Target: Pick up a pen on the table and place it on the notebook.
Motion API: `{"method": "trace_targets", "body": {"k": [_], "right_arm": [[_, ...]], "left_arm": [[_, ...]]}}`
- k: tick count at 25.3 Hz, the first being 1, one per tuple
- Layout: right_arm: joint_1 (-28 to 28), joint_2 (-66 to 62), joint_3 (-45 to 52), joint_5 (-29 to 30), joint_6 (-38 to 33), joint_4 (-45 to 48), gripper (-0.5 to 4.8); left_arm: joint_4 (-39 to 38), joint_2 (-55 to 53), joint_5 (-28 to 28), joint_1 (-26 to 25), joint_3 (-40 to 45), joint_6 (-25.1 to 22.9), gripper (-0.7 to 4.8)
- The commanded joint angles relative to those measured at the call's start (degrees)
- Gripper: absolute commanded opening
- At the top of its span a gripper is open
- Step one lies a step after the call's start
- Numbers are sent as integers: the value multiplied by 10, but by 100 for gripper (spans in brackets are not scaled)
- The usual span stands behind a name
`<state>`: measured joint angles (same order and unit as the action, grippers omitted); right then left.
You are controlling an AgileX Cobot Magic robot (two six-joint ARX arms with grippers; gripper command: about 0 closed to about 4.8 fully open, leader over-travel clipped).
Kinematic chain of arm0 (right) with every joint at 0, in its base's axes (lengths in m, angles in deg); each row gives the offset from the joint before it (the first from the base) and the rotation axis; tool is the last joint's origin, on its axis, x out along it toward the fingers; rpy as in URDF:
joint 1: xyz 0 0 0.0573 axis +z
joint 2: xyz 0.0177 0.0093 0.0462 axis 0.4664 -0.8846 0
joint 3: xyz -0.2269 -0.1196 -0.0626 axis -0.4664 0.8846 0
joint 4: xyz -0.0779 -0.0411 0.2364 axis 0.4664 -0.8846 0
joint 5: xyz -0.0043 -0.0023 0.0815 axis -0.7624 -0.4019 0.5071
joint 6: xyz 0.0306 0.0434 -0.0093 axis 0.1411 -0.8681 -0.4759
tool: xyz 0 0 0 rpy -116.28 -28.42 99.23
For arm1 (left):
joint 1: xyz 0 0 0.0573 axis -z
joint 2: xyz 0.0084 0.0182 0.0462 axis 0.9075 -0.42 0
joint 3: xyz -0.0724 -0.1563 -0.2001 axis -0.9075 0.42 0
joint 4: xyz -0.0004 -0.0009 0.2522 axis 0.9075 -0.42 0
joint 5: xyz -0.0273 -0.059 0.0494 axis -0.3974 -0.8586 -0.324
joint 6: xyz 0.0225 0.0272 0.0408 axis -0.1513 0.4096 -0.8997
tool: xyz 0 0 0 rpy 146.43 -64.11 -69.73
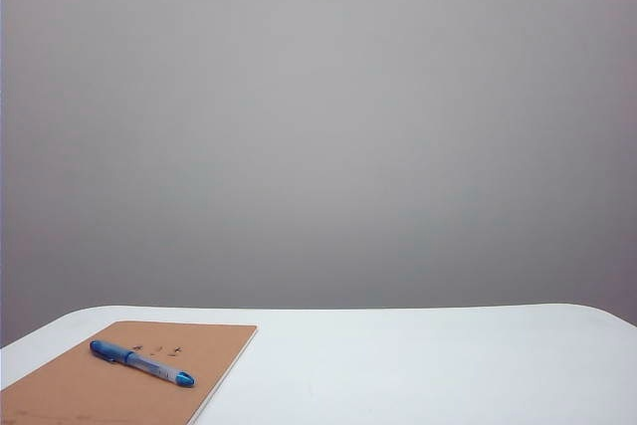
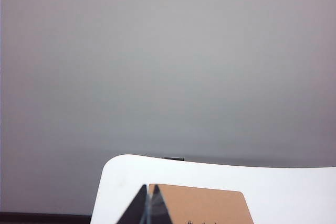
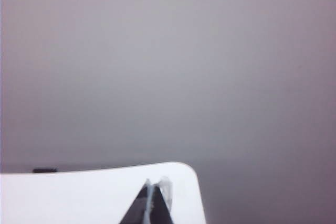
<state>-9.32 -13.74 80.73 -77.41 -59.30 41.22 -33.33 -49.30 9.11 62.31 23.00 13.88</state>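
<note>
White table (image 1: pixel 418 355), exterior-only pen (image 1: pixel 142 363) on notebook (image 1: pixel 119 380), closed grippers (image 2: pixel 149 203) (image 3: pixel 154 203) wrist-only

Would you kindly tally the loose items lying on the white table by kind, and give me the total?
Pen: 1, blue, lying across the notebook.
Notebook: 1, tan, flat on the table.
Total: 2.
Neither claw holds anything: left claw and right claw, both shut, are pulled back at the table's near side.

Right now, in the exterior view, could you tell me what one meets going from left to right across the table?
Notebook with its bare left part first → pen lying on it → notebook's right edge → bare white table. No gripper shows in this view.
</note>
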Motion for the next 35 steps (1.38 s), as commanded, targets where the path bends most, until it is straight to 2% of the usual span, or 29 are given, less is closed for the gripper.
{"method": "trace_targets", "body": {"k": [1,6,12,14,21,23,26,35], "right_arm": [[-24,0,4,2,7,22,-2],[-83,0,4,99,-9,40,-2],[-150,0,22,161,-36,2,-2],[-144,0,22,150,-35,-31,-2],[-139,0,22,122,-53,-59,-2],[-139,0,22,120,-78,-94,-1],[-139,-3,21,119,-78,-140,-1],[-139,-1,21,120,-82,-139,-1]], "left_arm": [[8,0,-3,-1,20,-4,-6],[10,0,-3,-1,26,-4,-6],[9,0,-1,-1,26,-9,-6],[10,0,5,-1,26,-9,-6],[10,0,7,0,27,-8,-6],[4,0,12,-1,27,-5,-5],[-16,0,12,0,27,-4,-5],[-46,0,12,0,27,-6,-5]]}}
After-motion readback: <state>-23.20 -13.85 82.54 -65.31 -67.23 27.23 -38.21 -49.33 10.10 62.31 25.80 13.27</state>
